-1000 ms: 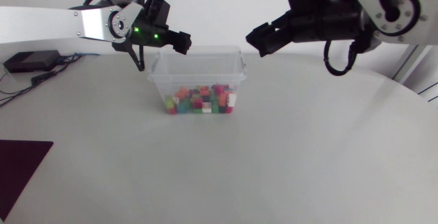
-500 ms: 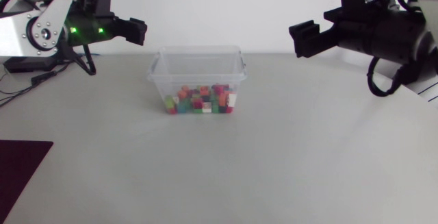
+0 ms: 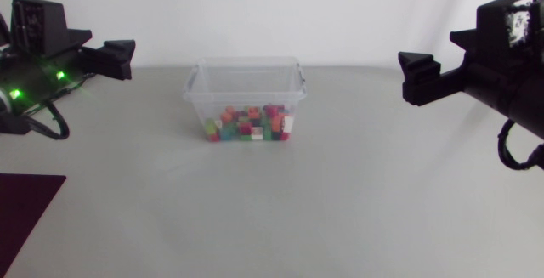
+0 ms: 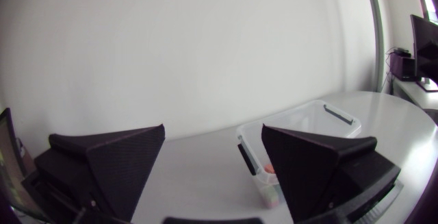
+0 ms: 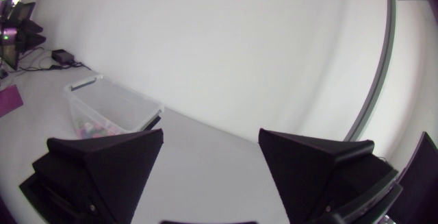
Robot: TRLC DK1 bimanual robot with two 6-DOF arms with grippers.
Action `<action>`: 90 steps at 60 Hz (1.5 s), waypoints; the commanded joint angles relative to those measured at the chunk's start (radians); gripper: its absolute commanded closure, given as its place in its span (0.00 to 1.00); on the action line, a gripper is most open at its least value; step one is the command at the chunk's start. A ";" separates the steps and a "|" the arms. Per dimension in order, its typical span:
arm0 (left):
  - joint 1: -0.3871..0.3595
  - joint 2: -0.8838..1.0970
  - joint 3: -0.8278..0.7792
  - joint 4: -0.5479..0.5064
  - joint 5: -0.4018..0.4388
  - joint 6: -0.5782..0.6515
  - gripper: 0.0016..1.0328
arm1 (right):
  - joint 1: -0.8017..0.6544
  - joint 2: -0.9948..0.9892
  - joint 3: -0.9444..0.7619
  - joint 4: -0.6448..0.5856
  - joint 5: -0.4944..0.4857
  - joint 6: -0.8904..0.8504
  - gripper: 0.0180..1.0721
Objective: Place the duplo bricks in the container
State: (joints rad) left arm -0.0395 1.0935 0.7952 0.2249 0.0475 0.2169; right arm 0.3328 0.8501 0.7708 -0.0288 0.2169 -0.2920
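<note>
A clear plastic container [image 3: 246,87] stands at the back middle of the table, with several coloured duplo bricks [image 3: 249,126] lying on its floor. My left gripper [image 3: 121,59] hovers off to the container's left, open and holding nothing. My right gripper [image 3: 416,76] hangs to the container's right, also open and holding nothing. In the left wrist view the container [image 4: 301,122] lies ahead of the open gripper [image 4: 213,172], partly hidden by one finger [image 4: 311,166]. In the right wrist view the container [image 5: 113,107] and the bricks [image 5: 92,127] lie far ahead of the open gripper [image 5: 211,172].
A dark red mat [image 3: 24,206] lies at the table's front left corner. A black device with cables [image 5: 61,55] sits at the far side of the table beyond the container in the right wrist view.
Both arms have drawn back from above the container, the left one leftward and the right one rightward. The container and bricks have not moved.
</note>
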 commanded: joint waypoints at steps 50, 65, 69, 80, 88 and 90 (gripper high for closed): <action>0.088 -0.629 -0.523 0.043 0.016 0.021 0.05 | -0.052 -0.400 -0.329 -0.019 0.030 0.001 0.05; 0.075 -0.759 -0.599 -0.032 -0.002 -0.046 0.05 | -0.131 -0.526 -0.453 -0.005 -0.040 0.083 0.05; 0.071 -0.798 -0.622 -0.054 -0.007 -0.065 0.04 | -0.154 -0.563 -0.490 -0.001 -0.060 0.107 0.05; 0.060 -0.898 -0.680 -0.112 -0.021 -0.117 0.04 | -0.214 -0.660 -0.585 0.009 -0.113 0.169 0.05; 0.052 -0.970 -0.723 -0.154 -0.031 -0.154 0.04 | -0.258 -0.731 -0.654 0.016 -0.151 0.215 0.05; 0.051 -0.986 -0.732 -0.163 -0.033 -0.162 0.04 | -0.268 -0.746 -0.669 0.018 -0.160 0.225 0.05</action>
State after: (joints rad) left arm 0.0216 0.1448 0.1032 0.0742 0.0208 0.1013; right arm 0.0872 0.1394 0.1505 -0.0257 0.0719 -0.1169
